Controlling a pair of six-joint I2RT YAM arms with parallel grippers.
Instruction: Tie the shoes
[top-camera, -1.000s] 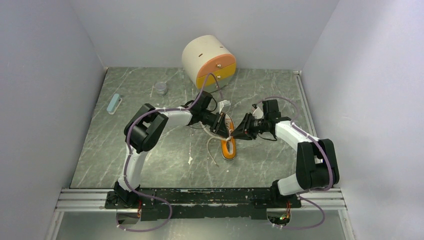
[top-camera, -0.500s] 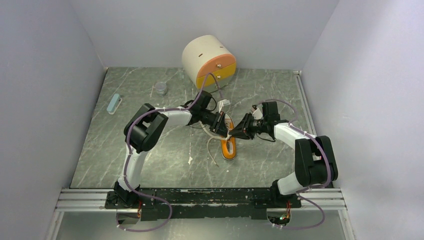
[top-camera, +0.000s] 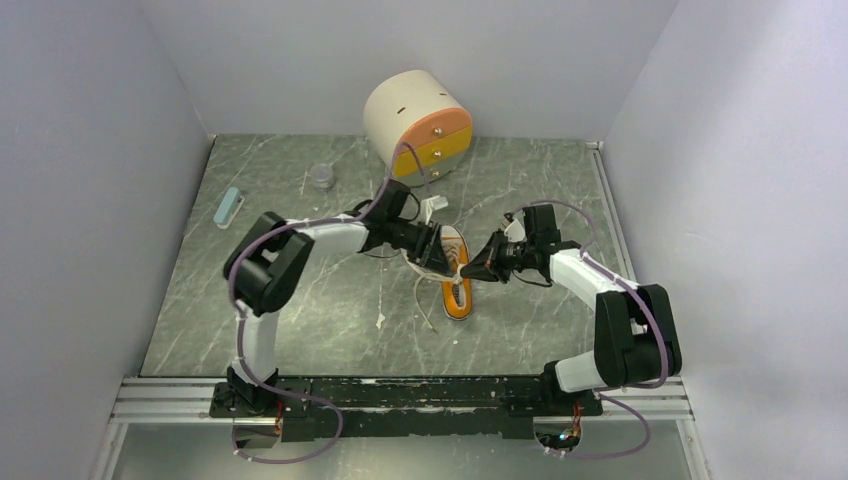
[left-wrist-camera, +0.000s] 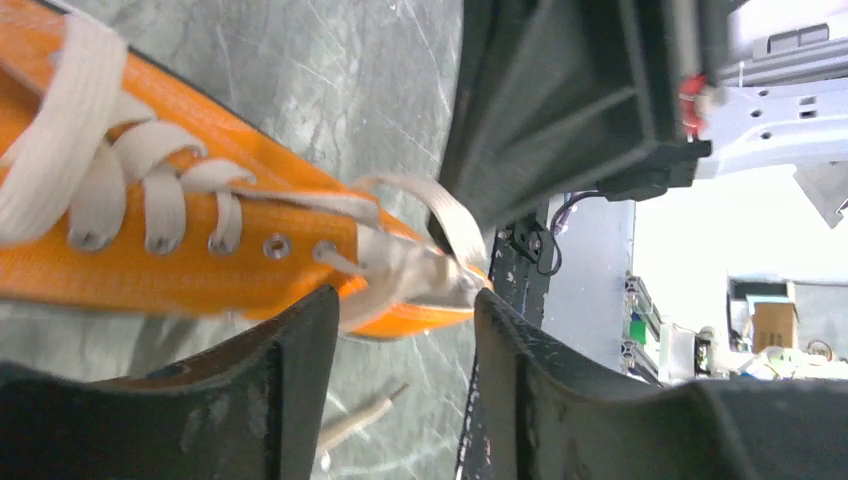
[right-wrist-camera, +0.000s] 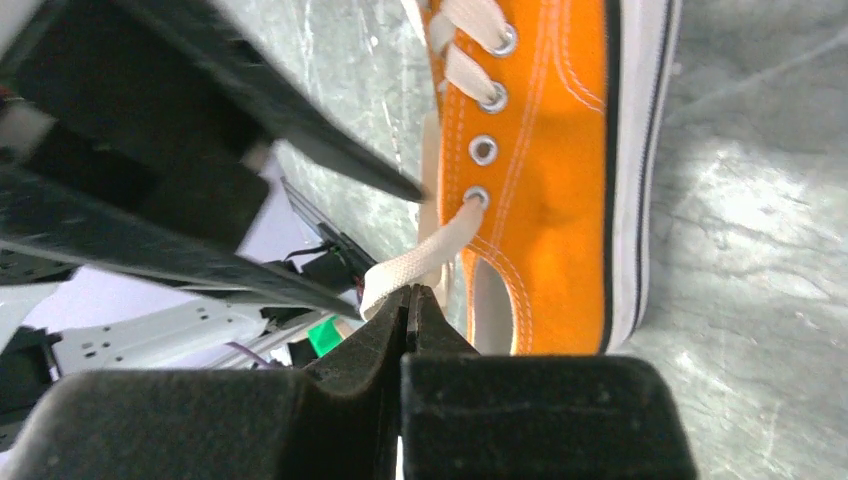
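I am holding my right gripper (right-wrist-camera: 408, 292) clenched on a white lace (right-wrist-camera: 420, 255). The strand is coming out of the top eyelet of the orange sneaker (right-wrist-camera: 550, 200) and running straight into my closed fingertips, just beside the shoe's collar. From above, this gripper (top-camera: 483, 268) is reaching in from the right and meeting the sneaker (top-camera: 458, 290) at its side.

My left gripper (left-wrist-camera: 405, 300) is standing released, its two black fingers (left-wrist-camera: 300, 350) parted. A bunched loop of lace (left-wrist-camera: 415, 270) is lying at the mouth of that gap, against the sneaker's (left-wrist-camera: 200, 250) top eyelets, but the fingers are not pressing on it. The lower rows of lacing (left-wrist-camera: 60, 150) are sitting crossed and flat over the tongue. From above, the left gripper (top-camera: 432, 252) is coming in from the left, so both of my grippers are crowding the same stretch of the shoe.

The sneaker is standing on its sole near the middle of the grey marbled desk (top-camera: 330, 300), between my two arms. A loose lace strand (top-camera: 424, 300) is trailing on the desk just to its left.

A cream drum with orange drawers (top-camera: 415, 120) is sitting at the far edge, with a small grey puck (top-camera: 322, 177) and a pale blue bar (top-camera: 230, 207) off to the left.
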